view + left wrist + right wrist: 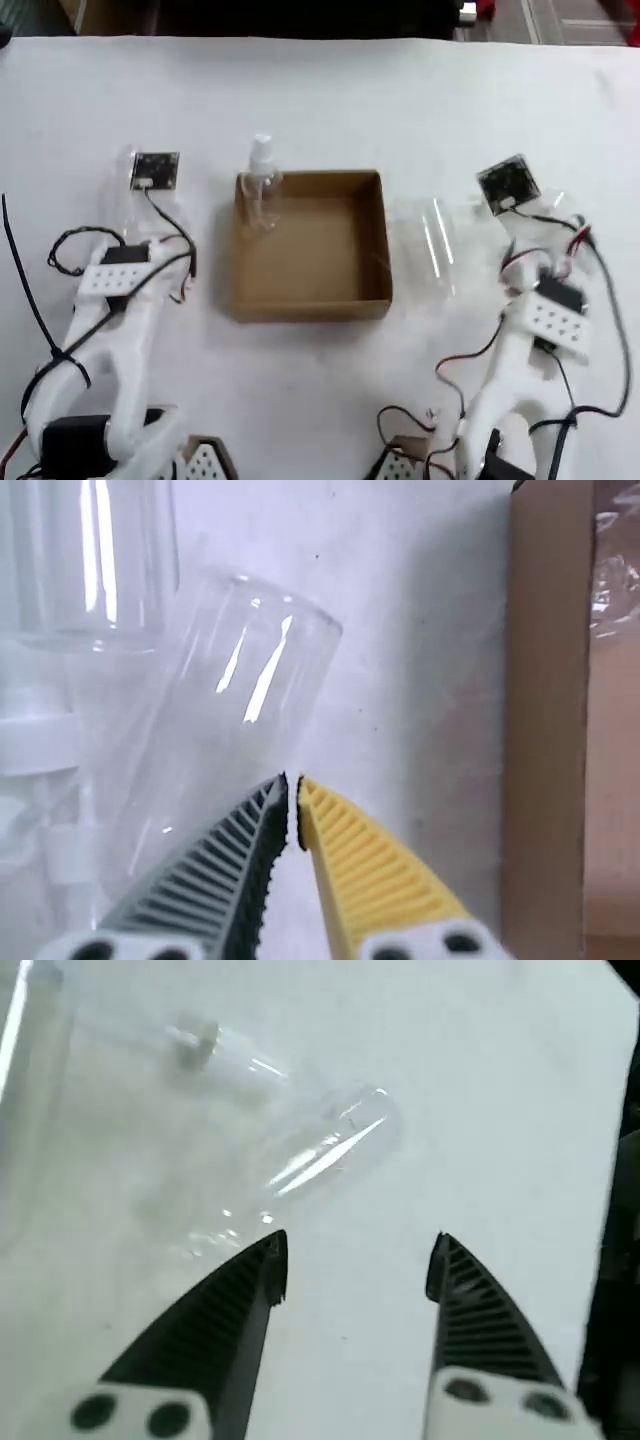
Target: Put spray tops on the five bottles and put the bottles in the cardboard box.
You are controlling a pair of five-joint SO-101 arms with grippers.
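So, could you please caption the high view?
Cardboard box holding one capped bottle, flanked by the left arm and right arm.

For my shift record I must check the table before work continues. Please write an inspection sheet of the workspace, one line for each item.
surface: white table, no spills seen.
job's things: open brown cardboard box mid-table; clear plastic bottle with white spray top upright in its far left corner; second clear bottle lying by the left hand; third clear bottle lying before the right hand.
clutter: nothing seen.
grippers: left hand shut, empty; right hand open, empty.
cables: loose black wires along the arms.
surroundings: dark area beyond the table's far edge.
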